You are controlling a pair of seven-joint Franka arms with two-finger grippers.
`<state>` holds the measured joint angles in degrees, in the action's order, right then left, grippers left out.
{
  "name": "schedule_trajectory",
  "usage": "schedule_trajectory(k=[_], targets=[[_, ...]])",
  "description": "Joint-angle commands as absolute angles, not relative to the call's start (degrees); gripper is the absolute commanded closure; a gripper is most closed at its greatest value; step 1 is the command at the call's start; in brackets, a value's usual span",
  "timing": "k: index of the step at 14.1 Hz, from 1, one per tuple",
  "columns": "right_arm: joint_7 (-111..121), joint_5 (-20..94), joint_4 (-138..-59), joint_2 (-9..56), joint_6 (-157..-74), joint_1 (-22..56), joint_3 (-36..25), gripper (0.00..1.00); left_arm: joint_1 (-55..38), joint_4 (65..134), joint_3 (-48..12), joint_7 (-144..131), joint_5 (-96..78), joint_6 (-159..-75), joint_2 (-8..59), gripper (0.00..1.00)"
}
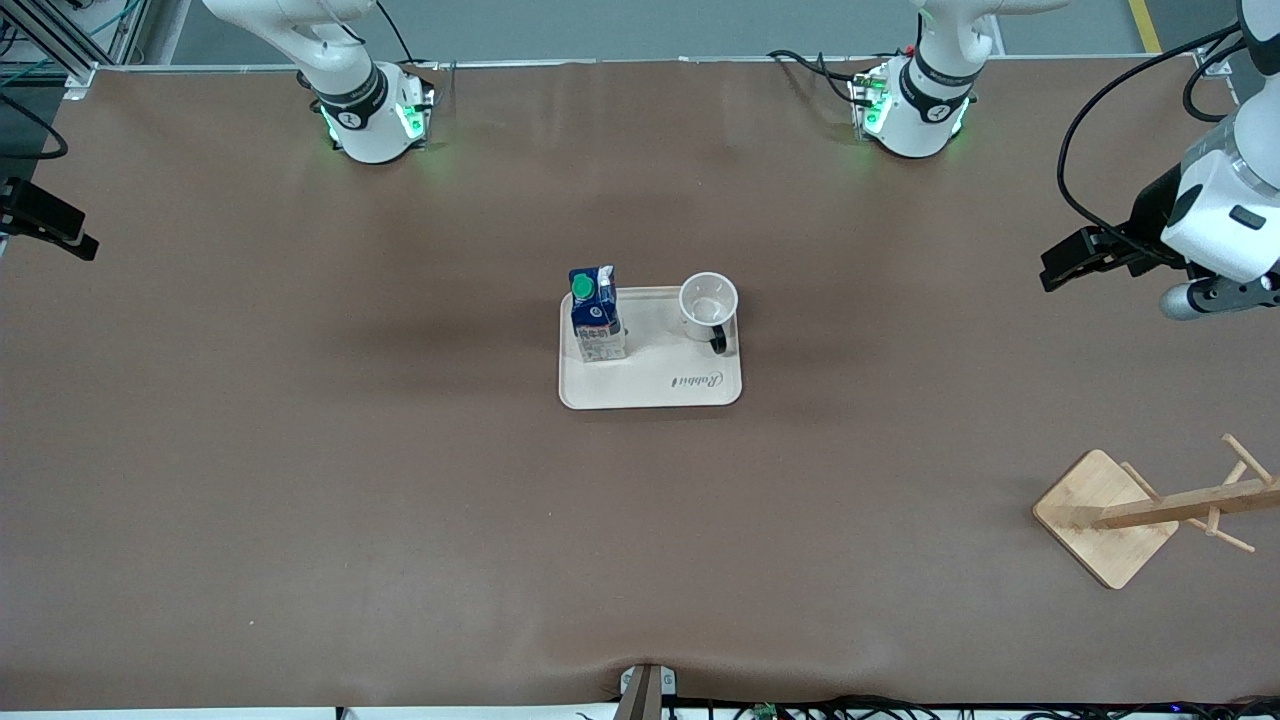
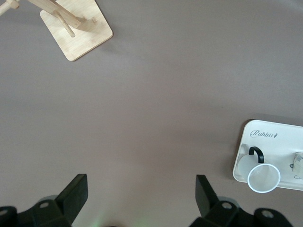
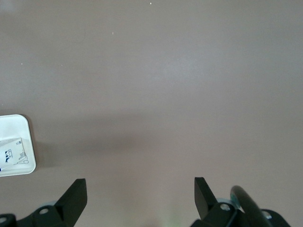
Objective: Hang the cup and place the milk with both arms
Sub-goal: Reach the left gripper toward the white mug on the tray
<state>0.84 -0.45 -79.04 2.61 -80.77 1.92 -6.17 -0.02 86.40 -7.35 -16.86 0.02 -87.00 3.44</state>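
Observation:
The white cup [image 1: 708,300] with a black handle stands upright on a cream tray [image 1: 650,390] in the middle of the table. The dark-blue and white milk carton [image 1: 596,315] with a green cap stands on the same tray, toward the right arm's end. My left gripper [image 1: 1075,262] hangs open and empty over bare table at the left arm's end; its wrist view [image 2: 141,182] shows the cup [image 2: 263,178] off to one side. My right gripper [image 1: 40,225] hangs open and empty [image 3: 140,184] over bare table at the right arm's end, with the tray's corner [image 3: 29,142] in view.
A wooden cup rack [image 1: 1150,510] with pegs stands on a square base at the left arm's end, nearer to the front camera than the tray; it also shows in the left wrist view [image 2: 75,28]. Brown table surface surrounds the tray.

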Motion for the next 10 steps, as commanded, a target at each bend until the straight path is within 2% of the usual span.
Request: schedule_trajectory(k=[1,10], targets=[[1.4,0.7,-79.0,2.5,-81.0,0.6,-5.5,0.00,0.1,85.2,-7.7,-17.5,0.6,-86.5,4.2,0.00],[1.4,0.7,-79.0,2.5,-80.9,0.5,-5.6,0.00,-2.4,84.9,-7.8,-16.8,0.4,-86.1,6.9,0.00]])
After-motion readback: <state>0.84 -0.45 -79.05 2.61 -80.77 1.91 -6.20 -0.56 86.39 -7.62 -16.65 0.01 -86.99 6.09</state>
